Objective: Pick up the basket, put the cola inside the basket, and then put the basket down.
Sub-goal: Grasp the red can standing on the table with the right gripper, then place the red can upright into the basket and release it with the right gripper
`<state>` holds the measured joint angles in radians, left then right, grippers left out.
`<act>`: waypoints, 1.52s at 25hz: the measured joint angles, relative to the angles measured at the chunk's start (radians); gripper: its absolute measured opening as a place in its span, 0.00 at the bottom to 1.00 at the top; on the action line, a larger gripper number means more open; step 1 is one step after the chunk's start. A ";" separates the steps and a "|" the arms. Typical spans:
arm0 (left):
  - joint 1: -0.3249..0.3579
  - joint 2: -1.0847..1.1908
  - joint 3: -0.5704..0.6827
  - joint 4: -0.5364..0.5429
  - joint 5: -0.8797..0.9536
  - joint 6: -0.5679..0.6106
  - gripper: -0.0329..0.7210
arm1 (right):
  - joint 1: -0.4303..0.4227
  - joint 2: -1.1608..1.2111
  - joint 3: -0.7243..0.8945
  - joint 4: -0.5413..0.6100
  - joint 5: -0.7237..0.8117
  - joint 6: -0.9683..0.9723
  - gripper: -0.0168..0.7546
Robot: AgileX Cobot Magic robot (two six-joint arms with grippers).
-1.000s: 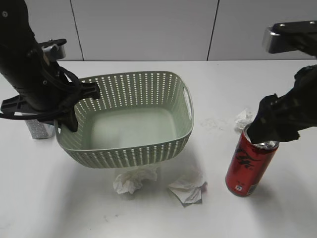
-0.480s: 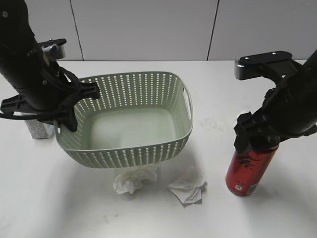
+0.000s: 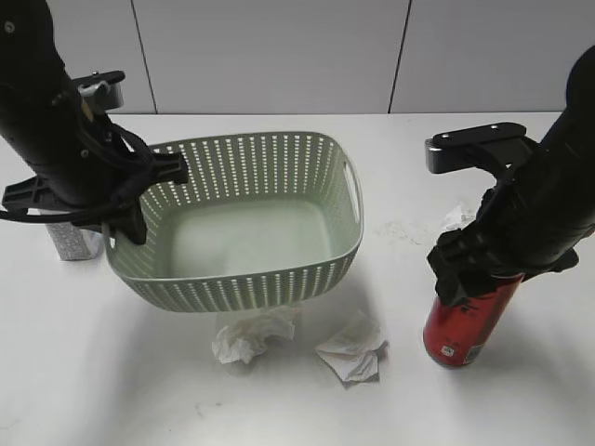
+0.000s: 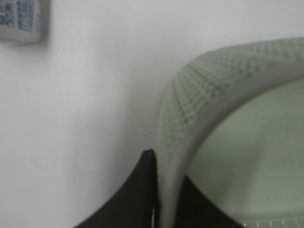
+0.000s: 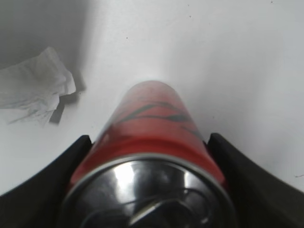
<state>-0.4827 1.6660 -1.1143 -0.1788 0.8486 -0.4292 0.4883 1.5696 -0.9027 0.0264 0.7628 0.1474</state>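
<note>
The sage-green basket hangs tilted just above the table, left of centre. My left gripper is shut on its left wall; in the left wrist view the two black fingers pinch the rim between them. The red cola stands upright on the table at the right. My right gripper is down over its top. In the right wrist view the black fingers press both sides of the cola below its silver lid.
A blue-white carton stands behind the left arm and shows in the left wrist view. Crumpled tissues lie in front of the basket and behind the cola, one in the right wrist view.
My right arm has swung in and come down over the cola's top, so its fingers now flank the can. The basket and my left arm have stayed put.
</note>
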 joint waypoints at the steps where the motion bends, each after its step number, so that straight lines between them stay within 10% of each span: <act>1: 0.000 0.008 -0.004 -0.001 0.001 0.000 0.04 | 0.000 0.000 0.000 0.000 0.000 0.005 0.72; 10: 0.000 0.116 -0.131 -0.005 0.094 0.000 0.04 | 0.000 0.002 -0.077 -0.011 0.163 -0.003 0.72; 22: 0.000 0.188 -0.141 -0.040 0.059 -0.001 0.04 | 0.002 -0.001 -0.650 -0.078 0.420 -0.071 0.72; 38: 0.000 0.189 -0.216 -0.009 0.061 0.000 0.04 | 0.247 0.519 -1.082 -0.039 0.447 -0.114 0.72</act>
<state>-0.4827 1.8553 -1.3306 -0.1883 0.9093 -0.4296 0.7353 2.0883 -1.9849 -0.0127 1.2094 0.0338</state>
